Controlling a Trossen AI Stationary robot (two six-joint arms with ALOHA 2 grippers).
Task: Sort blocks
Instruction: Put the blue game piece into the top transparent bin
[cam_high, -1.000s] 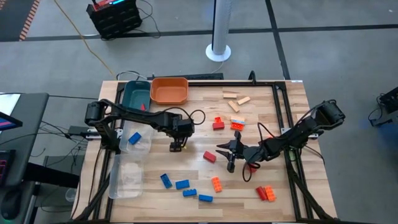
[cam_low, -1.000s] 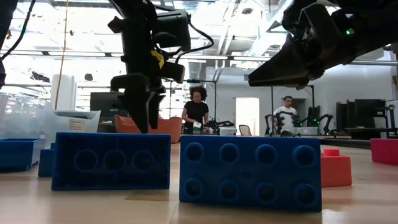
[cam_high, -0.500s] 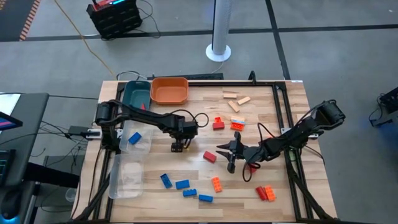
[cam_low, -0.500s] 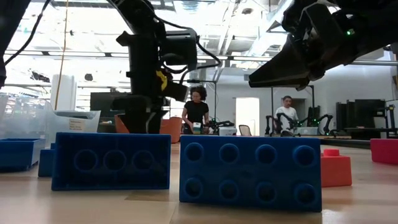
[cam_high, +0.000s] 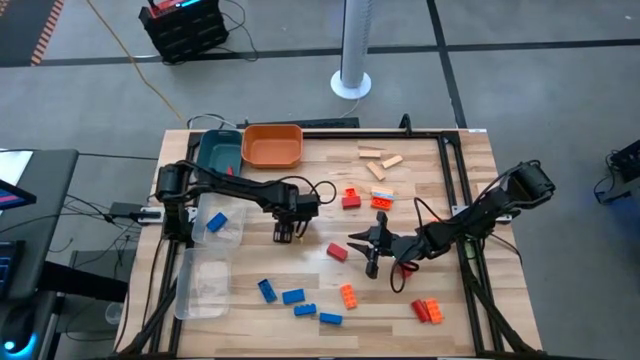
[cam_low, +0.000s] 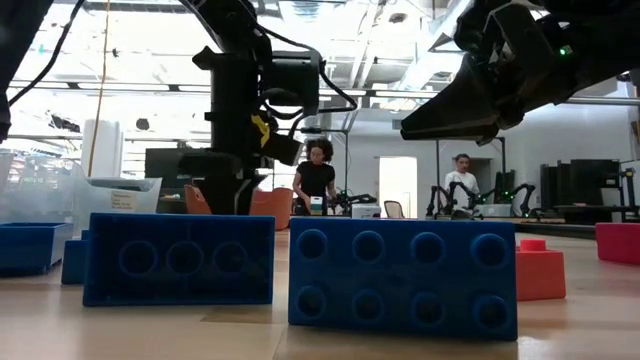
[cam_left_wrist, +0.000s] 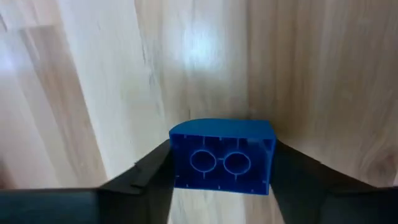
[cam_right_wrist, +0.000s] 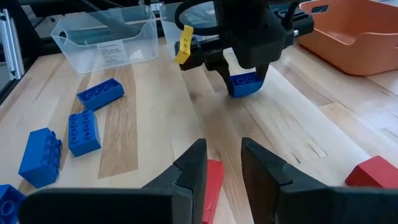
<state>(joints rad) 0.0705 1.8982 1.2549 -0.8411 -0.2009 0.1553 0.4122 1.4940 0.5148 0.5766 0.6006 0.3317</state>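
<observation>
My left gripper (cam_high: 285, 232) stands mid-table, fingers pointing down, shut on a blue brick (cam_left_wrist: 222, 163); the right wrist view also shows that brick (cam_right_wrist: 244, 84) low over the wood. My right gripper (cam_high: 358, 245) is open and empty, hovering right of centre beside a red brick (cam_high: 337, 252). Several blue bricks (cam_high: 290, 297) lie near the front left. Orange bricks (cam_high: 347, 296) and red ones (cam_high: 350, 198) lie scattered. Tan wooden blocks (cam_high: 378, 160) lie at the far right. My left gripper pinches the blue brick between its two fingers, one on each of two opposite side walls (cam_left_wrist: 180, 169). The fingers come from above, pointing down. The brick's hollow underside faces the wrist camera. I cannot tell whether the brick touches the table.
A teal tray (cam_high: 218, 150) and an orange tray (cam_high: 272, 145) stand at the far left. A clear tray (cam_high: 228, 232) with one blue brick (cam_high: 216, 221) and a second clear tray (cam_high: 203, 285) line the left edge. People stand in the room beyond.
My left gripper has gone down toward the table; in the low view its fingers have sunk behind the blue bricks in front.
</observation>
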